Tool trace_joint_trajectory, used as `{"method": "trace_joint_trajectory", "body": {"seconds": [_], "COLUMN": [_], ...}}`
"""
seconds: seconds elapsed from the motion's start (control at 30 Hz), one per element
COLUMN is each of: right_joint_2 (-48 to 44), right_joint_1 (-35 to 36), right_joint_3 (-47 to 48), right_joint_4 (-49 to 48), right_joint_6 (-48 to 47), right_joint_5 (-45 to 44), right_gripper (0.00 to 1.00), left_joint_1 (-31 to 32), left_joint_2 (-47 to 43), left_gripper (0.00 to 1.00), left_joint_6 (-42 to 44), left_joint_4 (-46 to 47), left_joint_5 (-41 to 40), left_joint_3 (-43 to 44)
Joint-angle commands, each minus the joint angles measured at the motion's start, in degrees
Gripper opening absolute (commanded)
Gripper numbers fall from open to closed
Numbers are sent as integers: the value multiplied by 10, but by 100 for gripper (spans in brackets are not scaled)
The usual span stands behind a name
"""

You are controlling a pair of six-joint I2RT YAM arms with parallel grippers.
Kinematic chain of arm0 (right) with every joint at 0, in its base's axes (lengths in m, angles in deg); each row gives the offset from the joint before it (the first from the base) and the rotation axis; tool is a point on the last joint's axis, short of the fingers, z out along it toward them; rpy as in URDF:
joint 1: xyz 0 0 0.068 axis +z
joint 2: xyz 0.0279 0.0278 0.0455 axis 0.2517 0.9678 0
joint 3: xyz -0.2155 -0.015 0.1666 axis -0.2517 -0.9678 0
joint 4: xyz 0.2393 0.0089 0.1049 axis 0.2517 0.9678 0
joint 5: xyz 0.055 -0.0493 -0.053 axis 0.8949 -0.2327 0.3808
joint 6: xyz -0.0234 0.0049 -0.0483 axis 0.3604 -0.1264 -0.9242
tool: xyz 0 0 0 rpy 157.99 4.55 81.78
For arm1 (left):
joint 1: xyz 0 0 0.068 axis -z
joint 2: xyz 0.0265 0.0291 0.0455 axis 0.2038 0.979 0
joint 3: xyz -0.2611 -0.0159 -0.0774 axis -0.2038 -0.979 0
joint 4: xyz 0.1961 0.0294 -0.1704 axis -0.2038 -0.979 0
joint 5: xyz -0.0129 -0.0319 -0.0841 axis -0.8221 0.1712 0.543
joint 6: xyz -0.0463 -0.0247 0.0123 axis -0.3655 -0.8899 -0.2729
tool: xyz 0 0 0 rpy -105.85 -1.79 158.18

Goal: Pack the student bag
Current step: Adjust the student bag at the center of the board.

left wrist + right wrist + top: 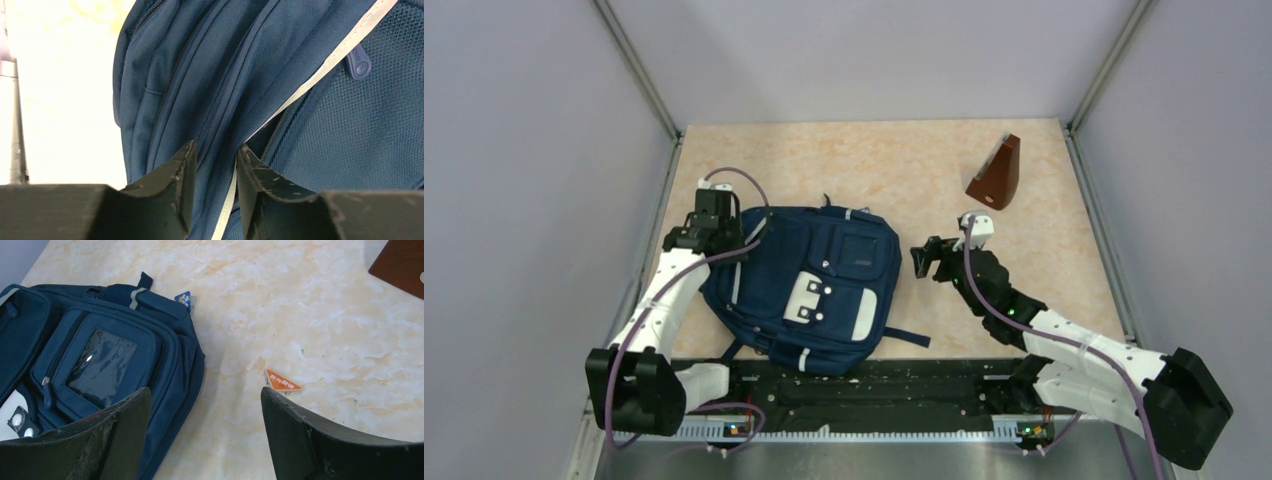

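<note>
— At the near-left of the surface, what lies there?
— The navy student bag, flat, front pockets up.
— And the jaws?
— Left jaws stand narrow at its left edge, with fabric and a pale trim stripe between them. Whether they grip, I cannot tell. Right jaws gape wide just right of it, holding nothing.

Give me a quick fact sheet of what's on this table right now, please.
Table: pale marbled top
Student bag: navy, lying flat mid-table, front pockets up
Left tool: at the bag's left edge, fingers narrowly apart over a seam; grip unclear
Right tool: open, hovering right of the bag, holding nothing
Brown wedge: far right corner, apart from the bag
Orange triangle tag: on the table near the right tool
</note>
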Motion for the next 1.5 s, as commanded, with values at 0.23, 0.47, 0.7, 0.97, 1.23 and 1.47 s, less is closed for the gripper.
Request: {"method": "trace_joint_trajectory", "body": {"seconds": [0.23,0.47,0.7,0.97,1.23,1.47], "right_joint_2": [-1,63,134,224,187,283], "right_joint_1": [-3,-4,-83,-115,7,123], "right_joint_3": [5,47,57,107,169,260], "right_joint_4": [-24,45,59,84,74,-48], "right_joint_6": [-6,-6,68,25,-40,-104], "right_joint_5": [4,-58,-3,18,-33,44], "right_gripper": [78,82,81,76,75,75], "left_joint_1": [-12,-12,-13,-14,-15,-19], "left_joint_2": [-28,-53,-73,-89,-90,-91], "left_gripper": [5,0,0,0,0,0], "left_joint_6": [-8,-3,-6,-7,-7,-8], "left_joint_4": [29,38,40,43,43,43], "left_joint_5": [34,63,75,117,142,168], "left_joint_3": [-15,-18,-25,-28,-27,-27]}}
